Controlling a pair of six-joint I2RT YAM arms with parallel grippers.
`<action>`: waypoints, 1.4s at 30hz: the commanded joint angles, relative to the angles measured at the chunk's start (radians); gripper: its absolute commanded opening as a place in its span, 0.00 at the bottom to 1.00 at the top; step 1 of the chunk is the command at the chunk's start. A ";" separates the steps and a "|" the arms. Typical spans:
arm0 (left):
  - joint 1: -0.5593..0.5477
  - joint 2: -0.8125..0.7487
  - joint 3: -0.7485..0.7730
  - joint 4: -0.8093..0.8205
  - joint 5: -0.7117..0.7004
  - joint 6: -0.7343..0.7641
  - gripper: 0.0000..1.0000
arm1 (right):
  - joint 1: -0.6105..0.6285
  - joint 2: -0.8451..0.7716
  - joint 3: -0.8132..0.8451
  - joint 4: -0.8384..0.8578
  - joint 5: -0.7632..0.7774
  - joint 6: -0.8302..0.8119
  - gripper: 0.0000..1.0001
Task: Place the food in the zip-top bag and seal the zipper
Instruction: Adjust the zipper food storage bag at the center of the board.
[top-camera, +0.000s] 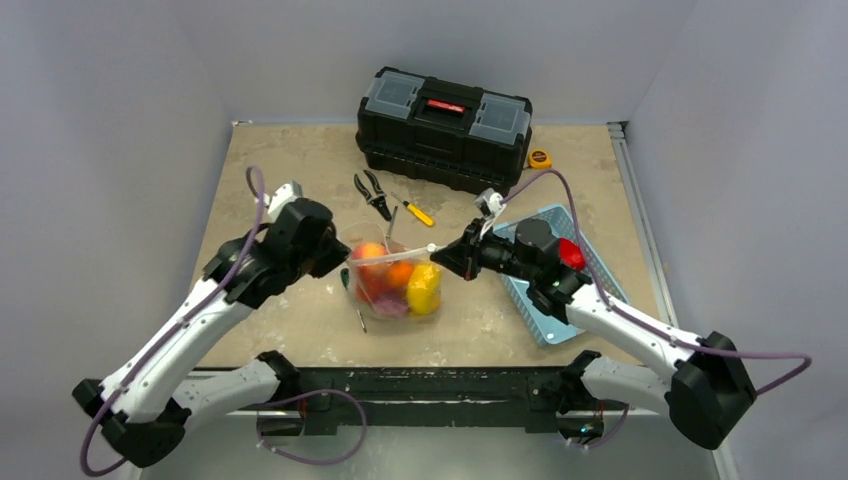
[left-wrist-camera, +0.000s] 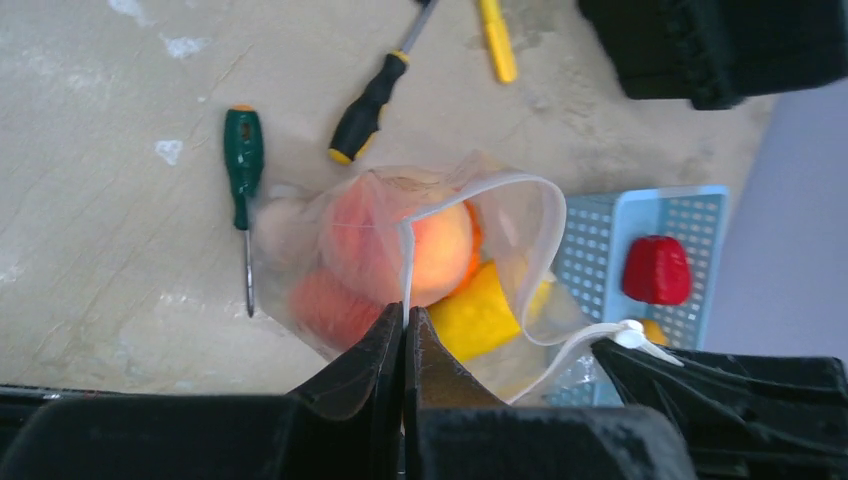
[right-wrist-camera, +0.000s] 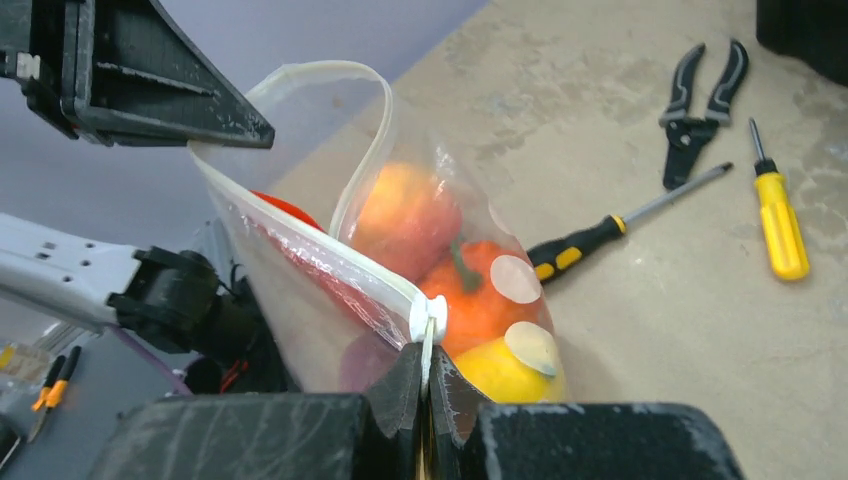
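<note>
We see dots (right-wrist-camera: 515, 279) only from the right wrist; zip-top bag (top-camera: 392, 278) spans between left tool (left-wrist-camera: 405, 325) and right tool (right-wrist-camera: 427, 358), both pinching its zipper (right-wrist-camera: 320, 68).

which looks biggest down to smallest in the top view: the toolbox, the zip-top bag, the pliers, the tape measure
1. toolbox, clearly the largest
2. zip-top bag, full of food; it is held up nearer the camera, so it may look larger than it is
3. pliers
4. tape measure, the smallest

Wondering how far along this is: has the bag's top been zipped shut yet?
No, the two sides of the zipper bow apart, leaving the zip-top bag open at the top.
</note>
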 joint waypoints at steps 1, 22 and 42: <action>-0.012 -0.165 0.082 0.014 -0.049 0.045 0.00 | 0.004 -0.135 0.111 -0.041 0.001 -0.055 0.00; 0.033 -0.198 -0.059 0.073 0.043 -0.019 0.00 | 0.001 -0.201 0.022 0.006 0.008 -0.066 0.00; 0.036 -0.299 -0.010 0.241 0.182 0.616 0.90 | 0.000 -0.122 -0.003 0.155 -0.234 -0.182 0.00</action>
